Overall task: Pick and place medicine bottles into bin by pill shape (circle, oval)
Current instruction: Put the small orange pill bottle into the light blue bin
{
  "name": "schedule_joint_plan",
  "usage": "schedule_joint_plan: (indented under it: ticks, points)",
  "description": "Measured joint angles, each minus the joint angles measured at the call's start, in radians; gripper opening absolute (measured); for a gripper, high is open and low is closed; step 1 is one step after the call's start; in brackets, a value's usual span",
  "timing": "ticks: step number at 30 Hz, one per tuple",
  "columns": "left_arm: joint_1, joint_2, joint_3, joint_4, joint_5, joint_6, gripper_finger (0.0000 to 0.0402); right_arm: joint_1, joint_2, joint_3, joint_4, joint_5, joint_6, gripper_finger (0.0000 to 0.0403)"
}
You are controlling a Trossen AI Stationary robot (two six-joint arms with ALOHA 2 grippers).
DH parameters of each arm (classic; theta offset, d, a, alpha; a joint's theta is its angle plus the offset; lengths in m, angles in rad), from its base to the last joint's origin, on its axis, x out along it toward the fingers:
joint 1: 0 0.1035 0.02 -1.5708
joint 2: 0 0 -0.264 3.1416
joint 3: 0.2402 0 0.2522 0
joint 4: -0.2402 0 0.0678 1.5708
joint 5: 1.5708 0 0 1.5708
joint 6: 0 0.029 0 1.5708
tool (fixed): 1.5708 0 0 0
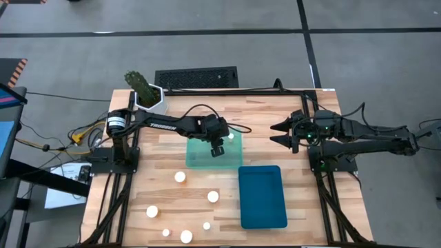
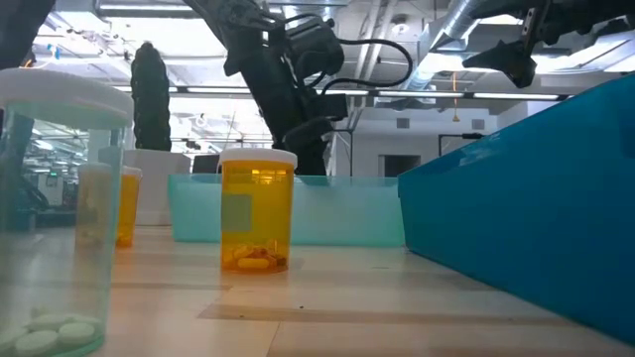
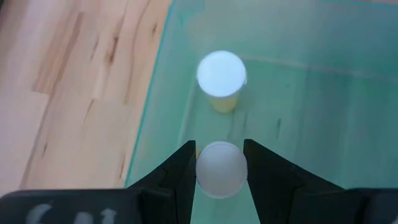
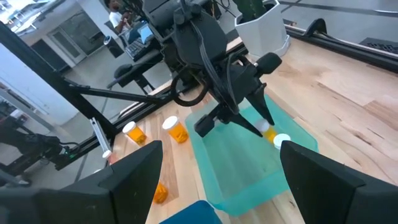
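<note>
bottle (image 3: pixel 221 169), white-capped, sits between the two fingers of the left gripper (image 1: pixel 218 148), which close against its sides; the pair is over the pale green tray (image 1: pixel 200 160), toward that tray's far right part. a second bottle (image 3: pixel 222 78) with an amber body stands on the tray floor just beyond the held one, near the tray's far right corner, apart from the fingers.

loose bottles on the table (image 1: pixel 275 120): one (image 1: pixel 180 176) just off the green tray's near left corner; one (image 1: pixel 213 196) beside the blue tray's left edge; four more along the table's near edge at left ( (image 1: pixel 152 211), (image 1: pixel 166 233), (image 1: pixel 186 236), (image 1: pixel 206 225)). in the low view the nearest amber bottle (image 2: pixel 257 210) stands upright with oval pills at its base; a clear bottle (image 2: pixel 55 213) at the near left holds white pills.

blue tray (image 1: pixel 262 196): near right of the green tray, their corners close together.

right gripper (image 1: pixel 281 133): held above the table's right half, well apart from both trays, fingers spread wide and holding nothing.

cactus pot (image 1: pixel 148 96): table's far left corner.
</note>
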Motion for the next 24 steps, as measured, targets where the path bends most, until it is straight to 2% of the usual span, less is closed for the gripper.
schedule_joint_plan:
  ticks: [7, 24]
  points:
    - [0.000, 0.002, 0.000, 0.002, -0.056, 0.007, 0.0114, 0.000, 0.000, 0.000, 0.000, 0.000, -0.003, 0.0333]
    - [0.000, 0.002, 0.000, 0.002, -0.022, 0.021, 0.0114, 0.000, 0.000, 0.000, 0.000, 0.000, -0.004, 0.0333]
